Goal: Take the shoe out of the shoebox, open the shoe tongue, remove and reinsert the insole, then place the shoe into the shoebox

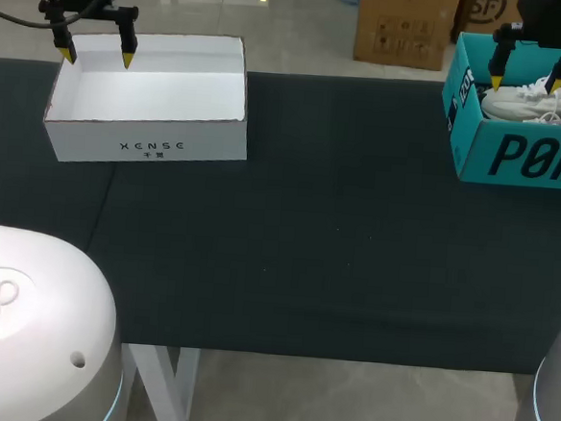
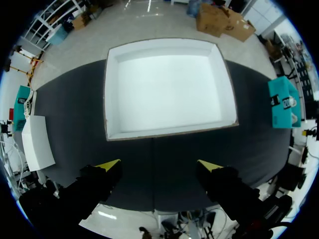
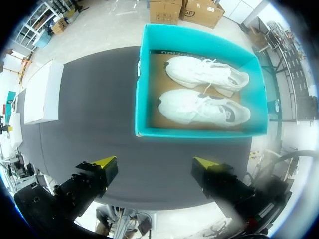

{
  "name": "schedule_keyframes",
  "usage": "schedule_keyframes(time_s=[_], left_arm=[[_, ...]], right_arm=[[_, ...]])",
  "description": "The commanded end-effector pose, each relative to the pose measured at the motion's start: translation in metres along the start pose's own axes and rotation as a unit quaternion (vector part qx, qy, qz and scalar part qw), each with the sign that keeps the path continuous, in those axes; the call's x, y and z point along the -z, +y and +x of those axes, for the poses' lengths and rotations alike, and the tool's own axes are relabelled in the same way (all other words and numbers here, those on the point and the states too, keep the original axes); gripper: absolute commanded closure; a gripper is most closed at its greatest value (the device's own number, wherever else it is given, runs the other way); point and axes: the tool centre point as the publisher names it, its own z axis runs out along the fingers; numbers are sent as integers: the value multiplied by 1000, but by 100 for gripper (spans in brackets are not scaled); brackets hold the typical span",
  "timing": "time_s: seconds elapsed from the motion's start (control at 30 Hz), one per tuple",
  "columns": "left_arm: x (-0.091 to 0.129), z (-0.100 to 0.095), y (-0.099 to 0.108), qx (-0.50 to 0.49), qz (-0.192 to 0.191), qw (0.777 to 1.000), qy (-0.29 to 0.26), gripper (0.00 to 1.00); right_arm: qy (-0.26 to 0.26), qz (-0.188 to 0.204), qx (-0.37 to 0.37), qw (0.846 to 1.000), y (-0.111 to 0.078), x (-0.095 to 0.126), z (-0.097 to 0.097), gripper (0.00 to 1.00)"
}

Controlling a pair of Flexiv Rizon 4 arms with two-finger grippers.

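Two white shoes (image 3: 202, 107) lie side by side inside the teal shoebox (image 3: 199, 132), which stands on the dark table (image 1: 337, 234). The right gripper (image 3: 153, 162) hangs above the shoebox, its fingers spread wide with nothing between them. Well to the left of the shoebox, the left gripper (image 2: 159, 165) hangs over a white box (image 2: 169, 132), likewise wide open and holding nothing.

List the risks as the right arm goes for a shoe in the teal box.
The nearer shoe lies close beside the other shoe in the teal box; the open right pincer may snag both, or the laces. The box walls stand close around them; the pincer could strike the rim and shove the box.
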Motion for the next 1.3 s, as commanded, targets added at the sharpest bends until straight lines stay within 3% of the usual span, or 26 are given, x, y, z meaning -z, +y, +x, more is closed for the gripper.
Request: schedule_keyframes(time_s=[0.03, 0.97, 1.3], left_arm=[[-1, 0, 0, 0, 0, 1000, 0, 0], [-1, 0, 0, 0, 0, 1000, 0, 0], [-1, 0, 0, 0, 0, 1000, 0, 0]], right_arm=[[1, -1, 0, 1000, 0, 0, 0, 0], [1, -1, 0, 1000, 0, 0, 0, 0], [-21, -6, -51, 998, 30, -13, -68, 0]])
